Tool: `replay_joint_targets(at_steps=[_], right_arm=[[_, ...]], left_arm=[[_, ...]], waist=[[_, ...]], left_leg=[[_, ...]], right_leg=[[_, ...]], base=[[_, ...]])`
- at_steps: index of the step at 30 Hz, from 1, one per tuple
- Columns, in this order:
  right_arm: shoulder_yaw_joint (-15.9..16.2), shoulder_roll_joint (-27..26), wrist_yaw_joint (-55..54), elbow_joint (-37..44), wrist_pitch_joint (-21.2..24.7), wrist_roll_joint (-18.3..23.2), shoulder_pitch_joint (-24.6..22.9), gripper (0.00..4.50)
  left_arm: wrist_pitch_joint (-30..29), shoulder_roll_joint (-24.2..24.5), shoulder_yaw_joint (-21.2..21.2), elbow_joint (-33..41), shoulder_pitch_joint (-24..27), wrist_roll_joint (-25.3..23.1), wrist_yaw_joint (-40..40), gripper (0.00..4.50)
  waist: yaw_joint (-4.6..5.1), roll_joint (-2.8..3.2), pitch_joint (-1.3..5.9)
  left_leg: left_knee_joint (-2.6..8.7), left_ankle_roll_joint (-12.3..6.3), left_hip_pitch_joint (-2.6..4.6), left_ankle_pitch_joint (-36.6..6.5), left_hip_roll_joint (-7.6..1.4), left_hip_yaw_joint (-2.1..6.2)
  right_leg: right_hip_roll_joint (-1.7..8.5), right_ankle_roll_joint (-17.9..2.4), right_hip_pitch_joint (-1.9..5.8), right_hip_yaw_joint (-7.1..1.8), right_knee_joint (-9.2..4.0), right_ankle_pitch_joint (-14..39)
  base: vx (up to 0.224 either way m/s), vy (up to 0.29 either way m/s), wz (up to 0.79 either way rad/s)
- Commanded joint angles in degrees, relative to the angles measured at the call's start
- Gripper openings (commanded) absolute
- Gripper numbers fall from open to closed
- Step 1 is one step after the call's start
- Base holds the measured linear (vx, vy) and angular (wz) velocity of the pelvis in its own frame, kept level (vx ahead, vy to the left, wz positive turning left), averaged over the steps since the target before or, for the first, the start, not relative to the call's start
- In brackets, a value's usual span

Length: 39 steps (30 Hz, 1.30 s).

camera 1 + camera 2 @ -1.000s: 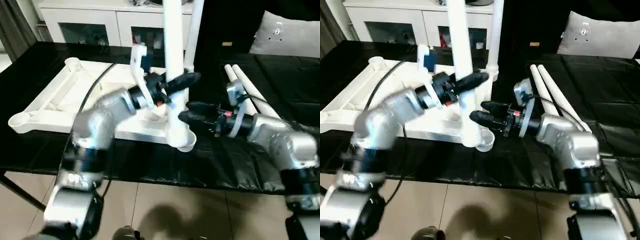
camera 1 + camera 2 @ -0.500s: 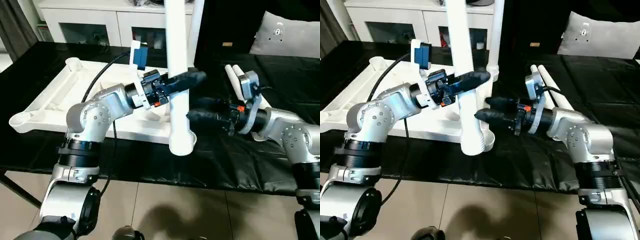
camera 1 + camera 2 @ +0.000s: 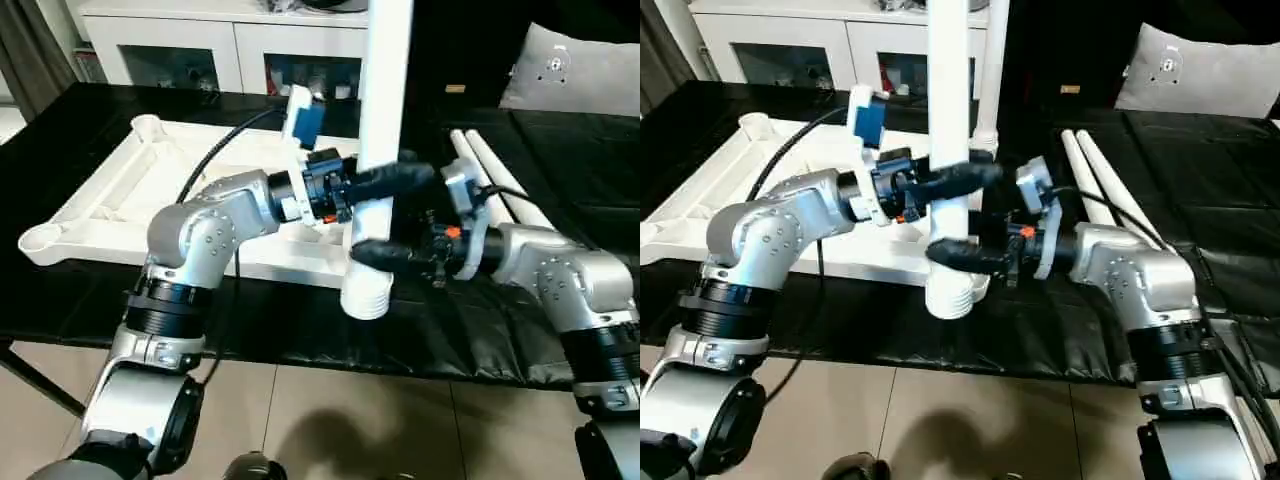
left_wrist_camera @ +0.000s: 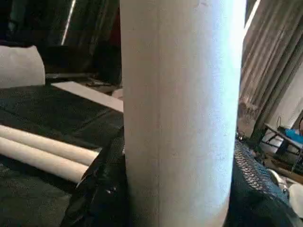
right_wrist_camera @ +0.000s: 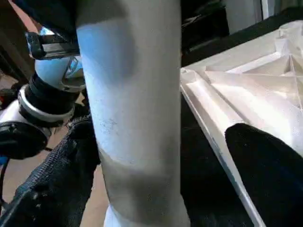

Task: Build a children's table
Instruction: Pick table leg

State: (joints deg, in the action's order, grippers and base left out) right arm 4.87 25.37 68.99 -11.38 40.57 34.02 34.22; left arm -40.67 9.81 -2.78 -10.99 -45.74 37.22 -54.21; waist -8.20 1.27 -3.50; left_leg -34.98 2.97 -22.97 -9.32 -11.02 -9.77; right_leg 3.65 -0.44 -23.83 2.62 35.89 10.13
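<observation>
While the left tool (image 3: 385, 180) keeps the upright leg (image 3: 378, 150) clamped, the right tool (image 3: 385, 252) has moved in, spread around its lower end (off the tabletop's (image 3: 120, 200) corner), probably to guide seating.

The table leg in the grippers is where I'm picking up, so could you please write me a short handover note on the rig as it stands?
Left gripper: shut on the upright table leg, holding it over the tabletop's near corner.
Right gripper: open, fingers either side of the same leg lower down, near its ribbed end; not clamped.
Tabletop: upside down on the black table, ribs up.
One leg already stands in the far corner socket. Two spare legs lie side by side on the black table, to the robot's right.
Left: seat the held leg, then fit the two spare ones.
</observation>
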Motion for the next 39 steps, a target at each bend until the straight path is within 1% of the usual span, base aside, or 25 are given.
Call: replay_joint_targets(at_steps=[1, 3, 4, 6, 9, 10, 11, 13, 15, 19, 22, 24, 25, 26, 30, 33, 36, 37, 39], right_arm=[[0.84, -0.40, 0.22, 0.04, -0.82, -1.34, 1.24, 4.50], [0.90, -0.40, 0.37, -0.02, -0.52, -1.21, 1.23, 4.50], [0.95, -0.40, 0.46, 0.07, -0.36, -1.06, 1.19, 4.21], [0.97, -0.40, 0.52, 0.16, -0.21, -0.91, 1.14, 4.14], [1.16, -0.36, 0.58, 0.14, 0.01, -0.78, 1.04, 3.77], [1.34, -0.37, 0.59, 0.24, 0.06, -0.88, 0.82, 3.72], [1.44, -0.45, 0.44, 0.15, 0.03, -1.05, 0.75, 3.67], [1.64, -0.68, 0.28, -0.05, -0.01, -1.41, 0.60, 3.44], [1.77, -0.75, 0.24, -0.09, -0.03, -1.54, 0.51, 3.35], [2.26, -1.05, 0.08, -0.12, -0.21, -1.89, 0.20, 2.92], [2.76, -1.44, -0.78, -1.18, -1.43, -3.15, 0.50, 2.92], [2.39, -1.72, -1.23, -1.73, -0.94, -2.84, 0.81, 2.92], [2.16, -1.87, -1.54, -2.07, -0.76, -2.77, 1.01, 3.17], [2.20, -1.84, -1.44, -2.09, -0.78, -2.81, 1.05, 3.24], [2.54, -1.60, -1.30, -1.76, -1.06, -3.15, 0.89, 3.34], [2.38, -1.76, -1.23, -1.83, -1.40, -3.29, 0.84, 3.34], [1.81, -2.17, -0.34, -1.72, -1.41, -2.43, 0.80, 3.34], [1.77, -2.18, -0.24, -1.75, -1.34, -2.31, 0.83, 3.16], [1.85, -2.15, 0.02, -1.77, -1.33, -2.29, 0.84, 2.97]], left_arm=[[1.44, 0.08, -1.23, 1.39, -1.27, -1.56, -0.35, 1.88], [1.83, 0.19, -1.69, 1.43, -1.22, -2.01, -0.44, 1.88], [2.06, 0.24, -1.90, 1.43, -1.17, -2.23, -0.43, 1.88], [2.42, 0.35, -2.24, 1.39, -1.13, -2.67, -0.45, 1.88], [3.31, 0.31, -2.61, 1.13, -1.05, -3.53, -0.58, 1.88], [3.60, 0.28, -2.61, 1.11, -1.00, -3.68, -0.49, 1.88], [3.66, 0.26, -2.62, 1.08, -1.00, -3.72, -0.50, 1.88], [4.01, 0.22, -2.68, 0.80, -1.11, -3.89, -0.42, 1.88], [4.19, 0.19, -2.70, 0.62, -1.19, -3.96, -0.37, 1.88], [4.77, 0.10, -2.86, 0.17, -1.37, -4.46, -0.37, 1.88], [5.04, -0.08, -2.97, 0.09, -1.40, -4.83, -0.48, 1.88], [5.09, -0.05, -3.06, 0.12, -1.39, -4.90, -0.52, 1.88], [5.11, -0.06, -3.07, 0.12, -1.39, -4.91, -0.51, 1.88], [5.12, -0.07, -3.11, 0.16, -1.34, -4.94, -0.50, 1.88], [5.17, -0.06, -3.26, 0.34, -1.13, -5.03, -0.53, 1.88], [5.18, -0.09, -3.27, 0.39, -1.03, -5.18, -0.62, 1.88], [5.30, -0.26, -3.29, 0.27, -0.95, -5.52, -0.71, 1.88], [5.39, -0.31, -3.31, 0.14, -0.98, -5.58, -0.69, 1.88], [5.48, -0.39, -3.31, 0.01, -1.01, -5.64, -0.63, 1.88]], waist=[[0.01, -1.39, 4.71], [-0.04, -1.39, 4.77], [-0.05, -1.35, 4.78], [-0.03, -1.35, 4.76], [-0.01, -1.38, 4.75], [-0.02, -1.27, 4.77], [0.00, -1.29, 4.77], [-0.02, -1.19, 4.77], [0.00, -1.23, 4.80], [0.01, -1.23, 4.78], [0.01, -1.25, 4.76], [0.04, -1.24, 4.80], [0.05, -1.27, 4.81], [0.02, -1.23, 4.83], [-0.02, -1.20, 4.82], [0.02, -1.23, 4.83], [0.00, -1.24, 4.82], [-0.02, -1.23, 4.82], [-0.04, -1.25, 4.85]], left_leg=[[3.37, -1.86, 1.09, -6.52, -1.54, 0.16], [3.35, -1.80, 1.08, -6.33, -1.49, 0.14], [3.33, -1.85, 1.08, -6.17, -1.50, 0.14], [3.32, -1.91, 1.10, -6.26, -1.51, 0.13], [3.33, -1.90, 1.08, -6.31, -1.50, 0.15], [3.31, -1.89, 1.10, -6.30, -1.50, 0.15], [3.32, -1.88, 1.11, -6.35, -1.52, 0.16], [3.31, -1.81, 1.14, -6.54, -1.52, 0.16], [3.29, -1.83, 1.14, -6.48, -1.52, 0.15], [3.31, -1.84, 1.12, -6.52, -1.53, 0.17], [3.29, -1.66, 1.10, -6.68, -1.52, 0.15], [3.31, -1.72, 1.13, -6.55, -1.51, 0.16], [3.29, -1.75, 1.07, -6.37, -1.48, 0.16], [3.27, -1.81, 1.10, -6.29, -1.50, 0.15], [3.29, -1.79, 1.13, -6.41, -1.53, 0.15], [3.28, -1.84, 1.14, -6.45, -1.53, 0.16], [3.26, -1.87, 1.13, -6.52, -1.52, 0.14], [3.26, -1.94, 1.16, -6.53, -1.53, 0.15], [3.24, -2.01, 1.07, -6.38, -1.51, 0.15]], right_leg=[[3.86, -10.83, 3.41, -1.93, -4.11, 11.09], [3.86, -10.78, 3.46, -1.91, -4.03, 10.99], [3.86, -10.89, 3.47, -1.93, -3.99, 10.58], [3.85, -10.85, 3.43, -1.93, -4.02, 10.66], [3.82, -10.79, 3.45, -1.92, -4.04, 10.76], [3.83, -10.91, 3.43, -1.91, -4.05, 10.60], [3.83, -10.95, 3.43, -1.90, -4.03, 10.57], [3.85, -11.12, 3.43, -1.89, -4.01, 10.63], [3.80, -11.23, 3.41, -1.89, -4.00, 10.31], [3.82, -11.43, 3.43, -1.88, -3.96, 10.13], [3.85, -11.35, 3.40, -1.90, -4.00, 10.26], [3.87, -11.31, 3.45, -1.92, -3.97, 10.24], [3.86, -11.32, 3.48, -1.91, -3.93, 10.11], [3.87, -11.42, 3.44, -1.91, -3.94, 9.94], [3.83, -11.72, 3.46, -1.88, -3.87, 9.44], [3.86, -11.61, 3.48, -1.91, -3.88, 9.59], [3.85, -11.59, 3.47, -1.92, -3.91, 9.76], [3.84, -11.67, 3.45, -1.90, -3.90, 9.72], [3.85, -11.69, 3.53, -1.90, -3.85, 9.43]], base=[[0.000, 0.000, 0.00], [0.000, 0.000, 0.00], [0.000, 0.000, 0.00], [0.000, 0.000, 0.00], [0.000, 0.000, 0.00], [0.000, 0.000, 0.00], [0.000, 0.000, 0.00], [0.000, 0.000, 0.00], [0.000, 0.000, 0.00], [0.000, 0.000, 0.00], [0.000, 0.000, 0.00], [0.000, 0.000, 0.00], [0.000, 0.000, 0.00], [0.000, 0.000, 0.00], [0.000, 0.000, 0.00], [0.000, 0.000, 0.00], [0.000, 0.000, 0.00], [0.000, 0.000, 0.00], [0.000, 0.000, 0.00]])
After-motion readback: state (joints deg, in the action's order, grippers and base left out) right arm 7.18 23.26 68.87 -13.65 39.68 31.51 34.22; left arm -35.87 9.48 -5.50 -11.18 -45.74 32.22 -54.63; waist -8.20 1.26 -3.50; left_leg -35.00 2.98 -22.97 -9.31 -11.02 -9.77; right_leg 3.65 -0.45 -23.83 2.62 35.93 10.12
